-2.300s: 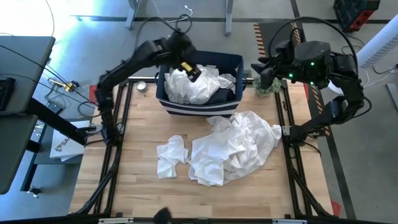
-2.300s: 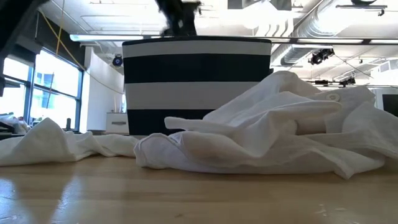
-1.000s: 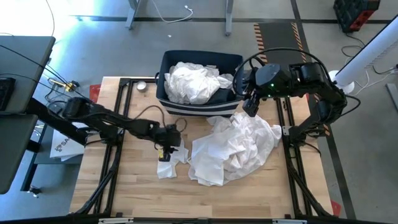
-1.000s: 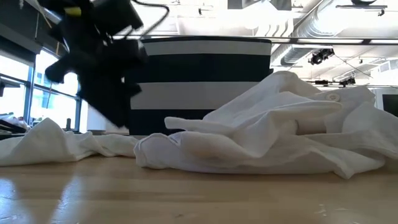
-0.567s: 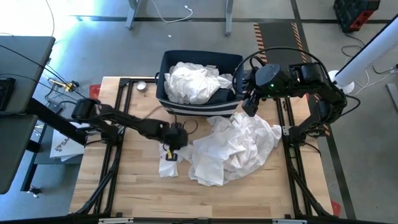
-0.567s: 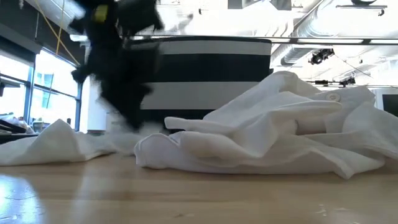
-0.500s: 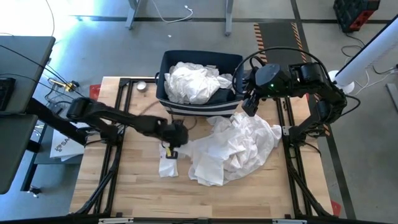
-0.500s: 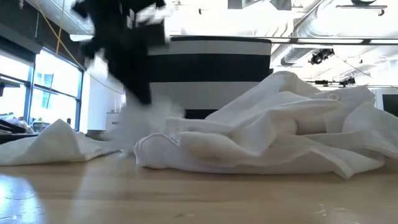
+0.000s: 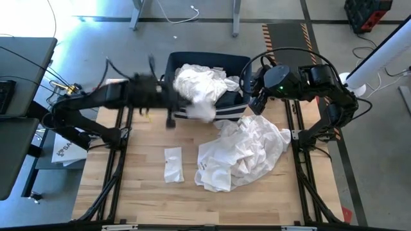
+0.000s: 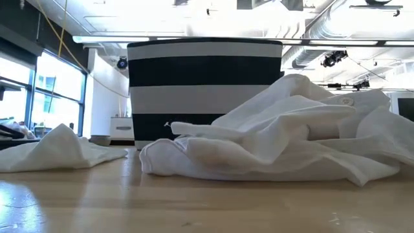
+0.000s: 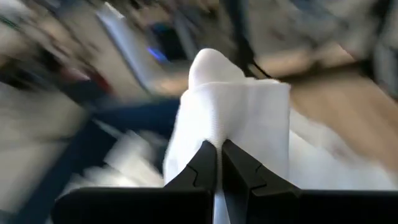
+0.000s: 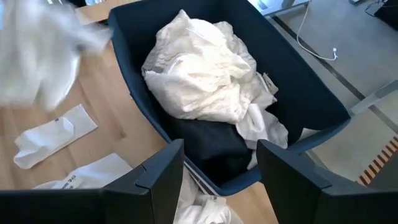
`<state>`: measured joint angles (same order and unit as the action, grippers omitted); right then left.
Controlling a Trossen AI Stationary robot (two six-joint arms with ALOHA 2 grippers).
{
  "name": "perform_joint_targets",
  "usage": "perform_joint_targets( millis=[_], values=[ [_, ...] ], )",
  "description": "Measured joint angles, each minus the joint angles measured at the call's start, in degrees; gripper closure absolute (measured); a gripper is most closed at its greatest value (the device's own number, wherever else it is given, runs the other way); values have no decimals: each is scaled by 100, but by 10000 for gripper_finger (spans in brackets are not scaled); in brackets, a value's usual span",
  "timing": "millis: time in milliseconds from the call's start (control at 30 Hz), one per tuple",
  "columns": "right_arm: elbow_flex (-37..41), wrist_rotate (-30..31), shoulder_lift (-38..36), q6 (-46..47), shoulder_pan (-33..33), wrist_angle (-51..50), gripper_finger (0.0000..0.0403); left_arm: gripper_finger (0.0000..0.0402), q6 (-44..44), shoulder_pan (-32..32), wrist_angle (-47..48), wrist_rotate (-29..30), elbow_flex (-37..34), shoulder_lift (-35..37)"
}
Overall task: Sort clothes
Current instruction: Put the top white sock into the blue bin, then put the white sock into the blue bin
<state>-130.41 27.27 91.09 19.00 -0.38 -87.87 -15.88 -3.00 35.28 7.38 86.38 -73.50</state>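
The clothes here are white: a small white garment [image 11: 233, 106] is caught in my shut left gripper [image 11: 219, 148], which is blurred in the high view [image 9: 178, 102] by the near left corner of the striped navy bin [image 9: 241, 64]. Another small white piece [image 9: 173, 163] lies flat on the table. A large white heap [image 9: 247, 147] lies to its right. White clothes [image 12: 202, 74] rest on a black garment [image 12: 208, 146] inside the bin. My right gripper [image 12: 214, 165] hangs open above the bin's right side, touching nothing. My left gripper pinches a fold of the small white garment [image 11: 219, 134] between its two shut fingers. The garment is lifted clear of the table and shows as a blurred white mass [image 9: 200, 109] in front of the bin. One layer or several, I cannot tell.
In the low view, the striped bin [image 10: 204, 84] stands behind the big white heap [image 10: 291, 136], with the small white piece [image 10: 58, 149] to the left. Bare wood lies along the table's near edge [image 9: 192, 208]. Black frame rails [image 9: 122, 160] run down both sides.
My left gripper has shut on a small white garment left of the heap, then swung fast up and toward the table's far edge, up to the bin. The garment has left the table; another small white piece has stayed, lying flat.
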Motion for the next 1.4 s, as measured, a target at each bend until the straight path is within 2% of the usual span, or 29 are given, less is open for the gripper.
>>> perform_joint_targets(
  millis=[133,233,367,467,633,800,900,1000,1100,1267,1400],
  values=[
    [0,6,0,22,0,82,204,396,-485,-747,-1089,242,239,-142],
    [0,3,0,101,0,92,204,396,-486,-1435,-1653,358,250,-335],
    [0,-33,0,268,0,104,204,396,92,-2285,-1625,212,259,-855],
    [0,-35,0,350,0,146,204,386,821,-2704,-1131,109,242,-1442],
    [0,-58,0,422,0,287,204,316,1614,-3132,-312,-480,237,-2176],
    [0,-72,0,652,0,342,204,237,2662,-3310,28,-1503,244,-2115],
    [0,-66,0,608,0,342,204,211,3041,-3328,301,-1927,244,-1791],
    [0,71,0,482,-29,347,204,204,3382,-3223,848,-1905,254,-1372],
    [0,251,0,343,-108,367,204,204,3337,-2965,1659,-1834,254,-1007],
    [0,269,0,45,-339,548,204,210,3002,-1954,2903,-1078,113,-395],
    [0,264,0,-173,-498,651,204,211,2775,-929,2894,-1136,-730,148]
  ],
)
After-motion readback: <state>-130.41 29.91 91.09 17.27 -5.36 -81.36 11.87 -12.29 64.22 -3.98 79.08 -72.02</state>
